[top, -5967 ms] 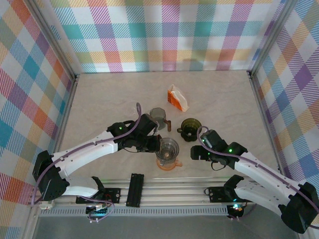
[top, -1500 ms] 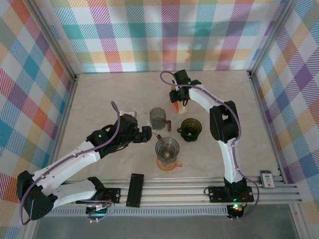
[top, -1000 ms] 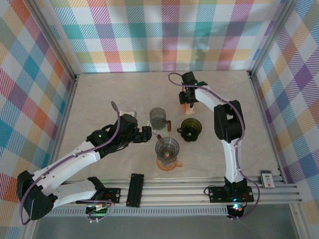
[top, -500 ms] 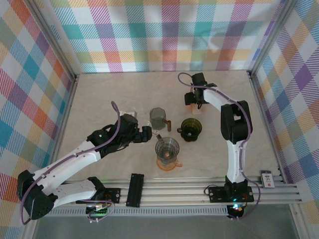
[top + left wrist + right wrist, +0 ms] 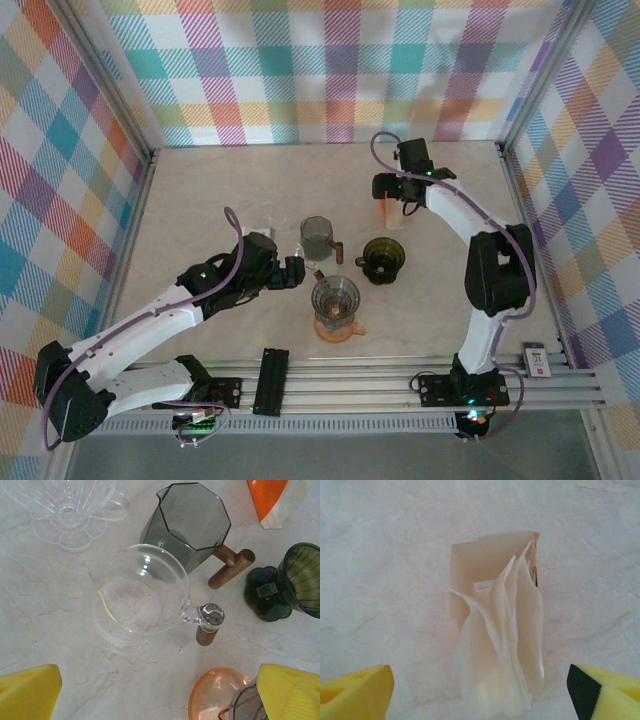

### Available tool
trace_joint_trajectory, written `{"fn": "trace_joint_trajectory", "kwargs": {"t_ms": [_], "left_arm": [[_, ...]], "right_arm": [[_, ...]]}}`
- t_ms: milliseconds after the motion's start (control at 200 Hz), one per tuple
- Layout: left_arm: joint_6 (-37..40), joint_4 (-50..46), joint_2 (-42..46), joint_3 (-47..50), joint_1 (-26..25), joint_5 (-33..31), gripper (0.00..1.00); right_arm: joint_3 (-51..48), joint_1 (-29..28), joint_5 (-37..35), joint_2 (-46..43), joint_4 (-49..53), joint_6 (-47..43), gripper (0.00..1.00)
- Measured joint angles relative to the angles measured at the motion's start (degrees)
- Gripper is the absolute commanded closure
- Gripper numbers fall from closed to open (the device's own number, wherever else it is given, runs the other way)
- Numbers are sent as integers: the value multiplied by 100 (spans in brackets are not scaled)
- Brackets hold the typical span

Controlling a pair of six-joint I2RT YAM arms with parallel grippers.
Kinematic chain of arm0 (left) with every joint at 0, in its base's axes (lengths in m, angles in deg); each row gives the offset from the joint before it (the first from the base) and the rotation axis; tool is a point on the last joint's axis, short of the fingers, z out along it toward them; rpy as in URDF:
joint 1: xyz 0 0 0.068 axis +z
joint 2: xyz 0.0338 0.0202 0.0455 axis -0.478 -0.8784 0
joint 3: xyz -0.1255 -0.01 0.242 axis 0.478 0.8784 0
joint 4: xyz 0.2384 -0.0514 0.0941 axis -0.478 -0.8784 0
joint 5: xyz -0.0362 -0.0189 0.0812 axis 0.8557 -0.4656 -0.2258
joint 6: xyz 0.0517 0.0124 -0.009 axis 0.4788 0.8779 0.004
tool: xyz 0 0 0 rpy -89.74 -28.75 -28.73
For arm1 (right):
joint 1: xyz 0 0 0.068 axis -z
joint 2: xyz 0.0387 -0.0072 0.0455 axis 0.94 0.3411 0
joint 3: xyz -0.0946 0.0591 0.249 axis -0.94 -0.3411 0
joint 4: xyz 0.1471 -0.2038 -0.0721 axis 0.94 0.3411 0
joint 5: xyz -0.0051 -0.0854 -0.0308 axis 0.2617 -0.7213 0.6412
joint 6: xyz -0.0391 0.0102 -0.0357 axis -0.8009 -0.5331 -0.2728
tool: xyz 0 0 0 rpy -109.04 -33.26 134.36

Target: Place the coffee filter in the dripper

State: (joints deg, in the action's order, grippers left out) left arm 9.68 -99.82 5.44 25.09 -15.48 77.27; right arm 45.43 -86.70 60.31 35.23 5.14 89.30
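I see the filter pack [image 5: 391,213] behind the dripper [image 5: 383,259], with the pitcher [image 5: 318,236] left of the dripper.

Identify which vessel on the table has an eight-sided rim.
The smoky grey pitcher with the wooden stick handle. The clear glass server beside it and the green dripper both have round rims.

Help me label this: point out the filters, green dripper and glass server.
filters [image 5: 504,627], right wrist view, fanned paper.
green dripper [image 5: 384,256], top external view, inner cone.
glass server [image 5: 137,594], left wrist view, glass floor.

Three drippers [image 5: 300,577], two pitchers [image 5: 195,517], one filter pack [image 5: 490,560]
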Motion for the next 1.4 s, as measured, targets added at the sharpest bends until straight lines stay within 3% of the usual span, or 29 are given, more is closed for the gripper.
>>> {"fn": "trace_joint_trajectory", "kwargs": {"t_ms": [70, 140, 315, 575, 1040, 1400], "left_arm": [[-2, 28, 66, 68, 0, -2, 0], [0, 85, 127, 129, 0, -15, 0], [7, 190, 232, 321, 0, -15, 0], [46, 289, 317, 415, 4, -15, 0], [46, 273, 317, 415, 11, -17, 0], [46, 275, 310, 415, 11, -11, 0]], "right_arm": [[-66, -35, 26, -168, 9, 155, 39], [-61, -85, 37, -203, 24, 306, 47], [254, -267, 35, 92, 389, 514, 54], [734, -330, -144, 704, 728, 590, 61], [986, -326, -448, 1038, 826, 592, 73], [1027, -326, -568, 1086, 839, 590, 72]]}}
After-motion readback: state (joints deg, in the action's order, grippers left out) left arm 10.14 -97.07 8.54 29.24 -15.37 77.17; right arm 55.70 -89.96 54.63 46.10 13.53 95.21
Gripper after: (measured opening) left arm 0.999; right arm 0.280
